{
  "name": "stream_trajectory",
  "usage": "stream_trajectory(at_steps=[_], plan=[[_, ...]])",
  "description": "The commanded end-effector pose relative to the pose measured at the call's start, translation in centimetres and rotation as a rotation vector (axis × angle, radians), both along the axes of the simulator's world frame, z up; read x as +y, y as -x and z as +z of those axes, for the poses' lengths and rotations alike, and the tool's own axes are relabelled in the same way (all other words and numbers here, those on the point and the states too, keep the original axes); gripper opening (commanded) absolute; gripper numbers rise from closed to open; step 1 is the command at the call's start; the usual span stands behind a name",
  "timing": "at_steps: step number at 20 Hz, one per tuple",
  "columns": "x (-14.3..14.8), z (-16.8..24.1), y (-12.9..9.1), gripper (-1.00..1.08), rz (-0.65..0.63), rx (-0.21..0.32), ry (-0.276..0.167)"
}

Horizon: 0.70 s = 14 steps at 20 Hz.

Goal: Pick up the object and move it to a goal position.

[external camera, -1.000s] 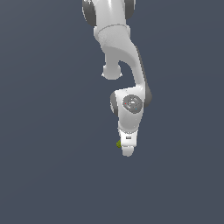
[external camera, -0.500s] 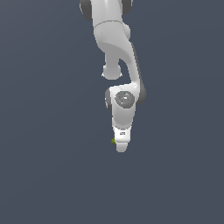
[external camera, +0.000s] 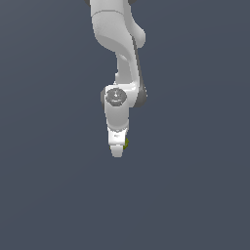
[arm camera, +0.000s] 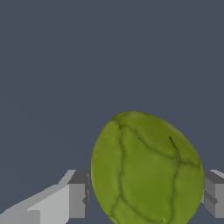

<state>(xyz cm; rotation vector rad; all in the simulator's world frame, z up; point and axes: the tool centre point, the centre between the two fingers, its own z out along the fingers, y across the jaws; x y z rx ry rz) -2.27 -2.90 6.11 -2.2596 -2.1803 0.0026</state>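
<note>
Hand [external camera: 117, 151] clenched on the olive-green object [arm camera: 146, 170], fingers [arm camera: 76, 199] pressed on both sides. Exterior view: only a green sliver visible at the hand's side.

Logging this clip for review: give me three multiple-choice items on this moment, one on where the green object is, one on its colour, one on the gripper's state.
1. Where is the small olive-green lumpy object?
A. Between the fingers of the white robot gripper
B. Far off on the exterior view's left
C. On top of the arm's upper link

2. What colour is it?
A. Red
B. Olive-green with darker veins
C. Blue

3. What is the gripper's state?
A. Wide open and empty
B. Out of view
C. Shut on the object

Answers: 1 A, the wrist view shows a finger on each side of it. 2 B, seen in the wrist view. 3 C, both fingers sit against its sides.
</note>
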Motion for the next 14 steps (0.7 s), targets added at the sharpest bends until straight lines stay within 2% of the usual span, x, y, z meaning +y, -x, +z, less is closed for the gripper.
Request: stream_trajectory(at_steps=[1, 8, 14], plan=[[-2.4, 0.6, 1.5, -1.0, -0.001, -0.002, 0.001], [-8.3, 1.9, 5.1, -1.0, -0.001, -0.002, 0.001], [-11.8, 2.6, 7.1, -1.0, -0.001, -0.002, 0.0]])
